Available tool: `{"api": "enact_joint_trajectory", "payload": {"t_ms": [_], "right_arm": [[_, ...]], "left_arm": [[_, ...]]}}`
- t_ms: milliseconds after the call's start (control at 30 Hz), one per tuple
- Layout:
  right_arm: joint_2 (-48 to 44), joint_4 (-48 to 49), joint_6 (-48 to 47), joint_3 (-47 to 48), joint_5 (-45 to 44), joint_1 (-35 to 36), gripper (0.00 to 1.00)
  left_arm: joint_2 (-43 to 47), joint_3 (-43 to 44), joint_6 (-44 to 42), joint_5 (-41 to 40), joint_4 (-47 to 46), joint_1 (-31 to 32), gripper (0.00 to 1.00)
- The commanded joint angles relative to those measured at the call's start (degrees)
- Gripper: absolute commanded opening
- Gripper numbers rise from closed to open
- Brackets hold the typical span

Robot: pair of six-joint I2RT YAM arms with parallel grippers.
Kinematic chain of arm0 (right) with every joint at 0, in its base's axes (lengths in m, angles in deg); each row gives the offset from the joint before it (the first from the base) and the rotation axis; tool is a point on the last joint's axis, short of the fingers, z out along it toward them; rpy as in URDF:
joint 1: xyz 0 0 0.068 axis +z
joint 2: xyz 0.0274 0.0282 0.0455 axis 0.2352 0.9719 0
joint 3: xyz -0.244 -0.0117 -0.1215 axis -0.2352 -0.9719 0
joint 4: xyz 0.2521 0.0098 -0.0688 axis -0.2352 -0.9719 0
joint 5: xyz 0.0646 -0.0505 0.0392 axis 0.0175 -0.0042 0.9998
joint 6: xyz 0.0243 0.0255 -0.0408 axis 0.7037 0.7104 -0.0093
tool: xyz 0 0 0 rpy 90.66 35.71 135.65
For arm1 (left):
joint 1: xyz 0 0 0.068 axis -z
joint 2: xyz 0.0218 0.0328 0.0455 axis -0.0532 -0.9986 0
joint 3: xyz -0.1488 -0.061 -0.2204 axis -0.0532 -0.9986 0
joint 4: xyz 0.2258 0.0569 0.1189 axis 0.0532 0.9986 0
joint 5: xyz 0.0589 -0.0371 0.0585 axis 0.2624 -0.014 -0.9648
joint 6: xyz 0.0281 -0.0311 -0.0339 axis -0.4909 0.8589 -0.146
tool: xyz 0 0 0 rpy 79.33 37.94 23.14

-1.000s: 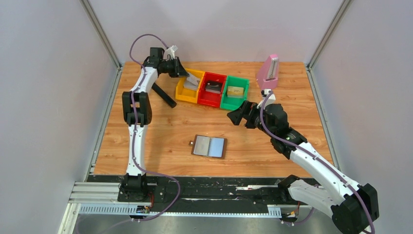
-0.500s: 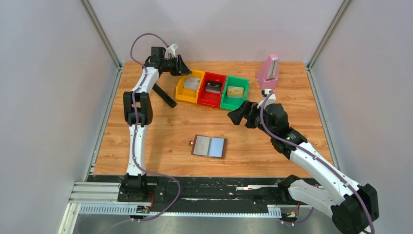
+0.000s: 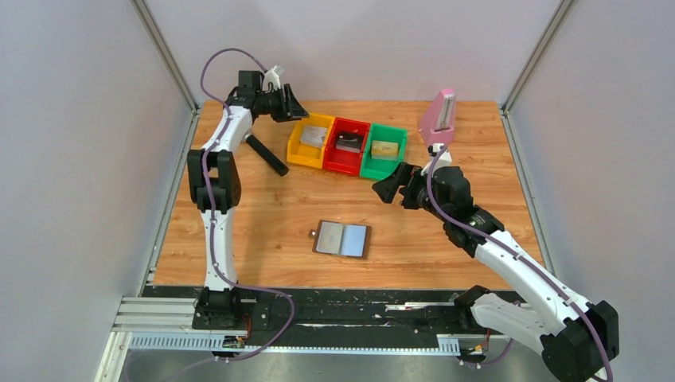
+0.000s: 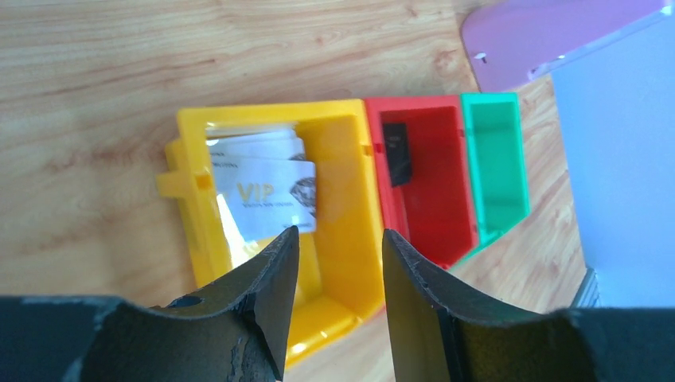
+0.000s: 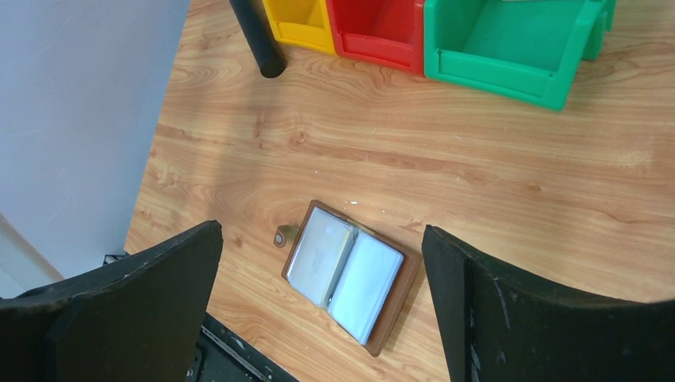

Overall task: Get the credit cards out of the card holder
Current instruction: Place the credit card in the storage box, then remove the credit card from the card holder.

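Jaws of my left gripper stand parted with nothing between them. It hangs just beside the yellow bin, where I see at least three pale cards, the top one marked VIP. My right gripper is spread wide and empty, above the table in front of the green bin. The card holder lies open and flat mid-table, silvery panels up, well apart from both grippers and the bins.
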Motion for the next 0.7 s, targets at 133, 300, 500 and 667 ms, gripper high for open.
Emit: {"api": "enact_joint_trajectory", "payload": {"t_ms": [133,300,500,667], "right_arm": [[-1.4,-5.6,3.0,2.5,3.2,-0.2,0.98],[-1.7,-7.4,4.1,1.7,6.8,-0.1,0.96],[-1.7,-10.2,5.0,0.8,9.9,0.4,0.92],[-3.8,-10.3,6.6,-1.7,10.2,0.9,0.90]], "left_arm": [[20.0,-11.5,3.7,-1.7,1.8,0.2,0.51],[30.2,-28.6,6.1,-4.1,1.3,2.5,0.52],[39.2,-44.3,3.3,-10.7,6.2,7.8,0.52],[45.5,-57.2,3.4,-11.9,3.4,10.9,0.54]]}}
